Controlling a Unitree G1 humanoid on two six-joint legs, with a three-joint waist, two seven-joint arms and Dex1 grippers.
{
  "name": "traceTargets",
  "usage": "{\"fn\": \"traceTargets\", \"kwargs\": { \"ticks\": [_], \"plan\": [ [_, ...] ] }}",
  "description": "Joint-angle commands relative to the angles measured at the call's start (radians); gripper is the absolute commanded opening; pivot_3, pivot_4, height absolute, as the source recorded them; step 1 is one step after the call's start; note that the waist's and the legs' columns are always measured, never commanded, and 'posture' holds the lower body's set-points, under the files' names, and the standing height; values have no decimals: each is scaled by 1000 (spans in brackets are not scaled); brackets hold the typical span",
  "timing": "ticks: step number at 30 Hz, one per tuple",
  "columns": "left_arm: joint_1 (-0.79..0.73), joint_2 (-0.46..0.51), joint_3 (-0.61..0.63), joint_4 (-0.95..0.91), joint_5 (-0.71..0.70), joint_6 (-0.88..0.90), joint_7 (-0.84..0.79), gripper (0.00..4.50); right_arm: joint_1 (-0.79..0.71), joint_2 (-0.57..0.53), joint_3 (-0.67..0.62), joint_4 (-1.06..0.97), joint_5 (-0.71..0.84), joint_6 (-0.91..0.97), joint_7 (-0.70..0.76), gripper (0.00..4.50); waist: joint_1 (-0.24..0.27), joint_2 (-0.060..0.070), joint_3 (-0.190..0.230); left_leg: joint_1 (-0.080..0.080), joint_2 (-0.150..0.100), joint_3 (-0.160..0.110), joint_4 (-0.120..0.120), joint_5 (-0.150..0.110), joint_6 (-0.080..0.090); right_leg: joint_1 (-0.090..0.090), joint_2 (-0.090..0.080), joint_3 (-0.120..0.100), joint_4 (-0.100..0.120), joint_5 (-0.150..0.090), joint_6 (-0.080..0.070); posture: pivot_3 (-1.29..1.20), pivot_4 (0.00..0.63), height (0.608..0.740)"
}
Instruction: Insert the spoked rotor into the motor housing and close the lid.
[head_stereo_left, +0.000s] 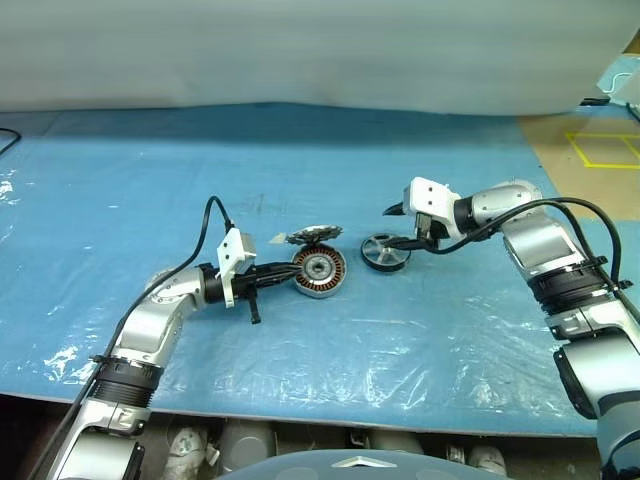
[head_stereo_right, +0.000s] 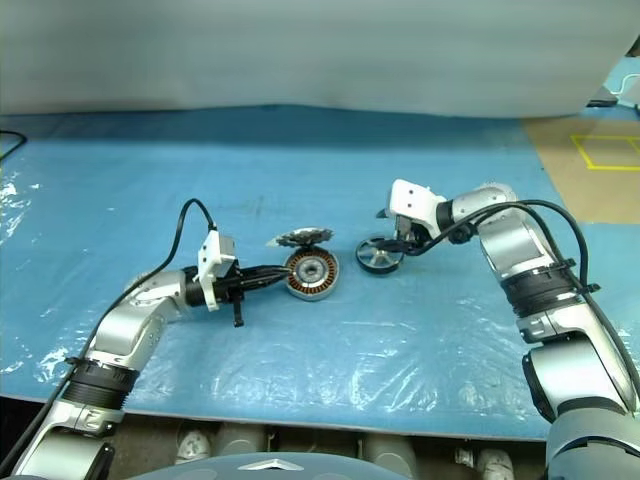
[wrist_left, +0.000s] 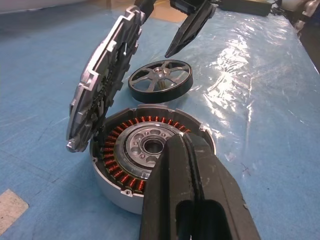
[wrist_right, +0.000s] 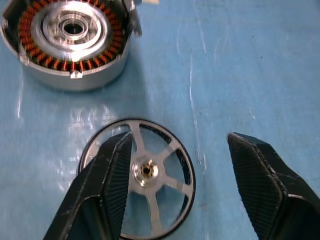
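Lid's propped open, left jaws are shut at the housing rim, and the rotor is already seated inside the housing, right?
Not quite. The rotor is not seated: it lies flat on the blue sheet beside the housing, whose windings are bare, as the right wrist view shows. The lid is propped open, and the left gripper is shut at the housing rim.

A blue plastic-covered table (head_stereo_left: 300, 160) meets a pale wall (head_stereo_left: 300, 50); brown floor (head_stereo_left: 590, 170) with yellow tape (head_stereo_left: 600, 150) lies right.
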Motion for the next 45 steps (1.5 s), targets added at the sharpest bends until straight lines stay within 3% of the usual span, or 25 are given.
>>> {"fn": "traceTargets", "kwargs": {
  "ticks": [1, 6, 18, 29, 35, 41, 45],
  "plan": [
    [-6, -4, 2, -15, -7, -12, 1, 0, -80, -4, 15, 74, -39, -113, 61, 2973, 0, 0, 0, 0, 0, 0, 0, 0, 0, 0, 0, 0, 0, 0, 0, 0, 150, 740],
    [17, -1, 4, -16, 3, -21, 8, 0, -109, 32, 35, 141, -49, -190, 128, 2973, 0, 0, 0, -1, 1, 0, 1, 0, 7, 0, 0, 0, 1, 0, 0, 0, 150, 740],
    [51, 5, 0, -36, 14, -24, 27, 0, -152, 84, 56, 358, -162, -319, 83, 2973, 0, 0, 0, -3, 1, 0, 4, 0, 8, -1, 0, -2, 2, 0, -1, 0, 150, 740],
    [34, 0, -1, -8, 25, -42, 17, 0, -92, 74, 54, 312, -178, -340, 125, 2973, 0, 0, 0, -4, 1, 0, 4, 0, 8, -1, 0, -2, 2, 0, -1, 0, 150, 740],
    [32, 2, -1, 5, 24, -55, 8, 0, -63, 65, 42, 271, -170, -320, 122, 1606, 0, 0, 0, -3, 2, 0, 5, 0, 8, -1, 0, -2, 2, 0, -1, 0, 150, 740],
    [62, 24, 2, -58, -23, 10, -20, 0, -50, 64, -5, 198, -136, -241, 111, 1573, 0, 0, 0, -3, 2, 0, 5, 0, 8, -1, 0, -2, 2, 0, -1, 0, 150, 740],
    [101, 58, 19, -119, -71, 67, -47, 0, 14, 52, -70, 40, -60, -117, 108, 1573, 1, 0, 0, -3, 2, 0, 3, 0, 8, -2, 0, -2, 1, 0, -1, 0, 150, 740]
  ]
}}
